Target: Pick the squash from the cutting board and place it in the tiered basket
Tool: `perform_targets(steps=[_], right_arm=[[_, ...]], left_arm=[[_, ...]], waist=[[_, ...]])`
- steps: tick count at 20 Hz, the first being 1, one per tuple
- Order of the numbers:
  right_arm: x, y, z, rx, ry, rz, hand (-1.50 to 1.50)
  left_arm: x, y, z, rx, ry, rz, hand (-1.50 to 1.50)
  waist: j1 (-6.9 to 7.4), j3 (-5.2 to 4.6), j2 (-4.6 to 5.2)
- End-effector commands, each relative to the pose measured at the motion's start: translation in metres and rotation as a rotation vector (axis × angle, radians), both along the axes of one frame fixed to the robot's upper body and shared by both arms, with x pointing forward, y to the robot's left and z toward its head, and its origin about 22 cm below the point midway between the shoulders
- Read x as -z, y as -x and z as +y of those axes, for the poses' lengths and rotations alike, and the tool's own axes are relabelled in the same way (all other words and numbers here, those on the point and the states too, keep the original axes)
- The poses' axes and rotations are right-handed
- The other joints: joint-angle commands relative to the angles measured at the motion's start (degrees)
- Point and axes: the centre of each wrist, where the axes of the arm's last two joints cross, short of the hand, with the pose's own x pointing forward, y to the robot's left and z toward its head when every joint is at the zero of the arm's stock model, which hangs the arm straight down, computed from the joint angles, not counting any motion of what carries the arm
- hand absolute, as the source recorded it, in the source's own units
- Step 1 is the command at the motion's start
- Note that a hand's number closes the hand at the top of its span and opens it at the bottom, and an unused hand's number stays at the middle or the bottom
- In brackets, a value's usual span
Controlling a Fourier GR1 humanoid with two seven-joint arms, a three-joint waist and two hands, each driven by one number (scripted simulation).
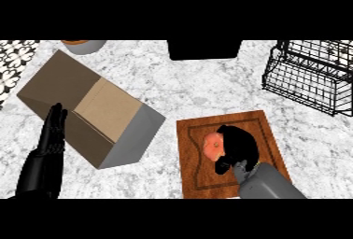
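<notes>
An orange-pink squash (213, 145) lies on the wooden cutting board (196, 175) at the lower right of the head view. My right hand (238, 148) covers the squash's right side, its fingers curled round it, so only the left part of the squash shows. The black wire tiered basket (310, 74) stands at the upper right, well apart from the board. My left hand (52, 133) rests open at the lower left, fingers pointing up, beside the cardboard box.
A big brown cardboard box (93, 107) lies tilted on the marble counter left of the board. A black block (205, 49) sits at the back centre and a grey bowl (84, 45) at the back left.
</notes>
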Motion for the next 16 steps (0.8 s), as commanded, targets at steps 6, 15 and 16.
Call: perform_targets(steps=[6,15,16], right_arm=[[0.004,-0.003,0.014,-0.069,0.086,-0.066,1.50],[-0.015,-0.017,-0.170,-0.028,0.229,-0.136,1.50],[-0.017,-0.014,-0.183,-0.022,0.214,-0.159,1.50]], left_arm=[[0.069,0.017,0.000,-0.038,0.028,0.380,0.00],[0.052,0.028,0.019,-0.126,0.031,0.336,0.00],[0.056,0.035,0.018,-0.117,0.051,0.358,0.00]], waist=[[0.63,-1.91,1.73],[-4.48,-1.54,2.05],[-4.28,-1.58,1.78]])
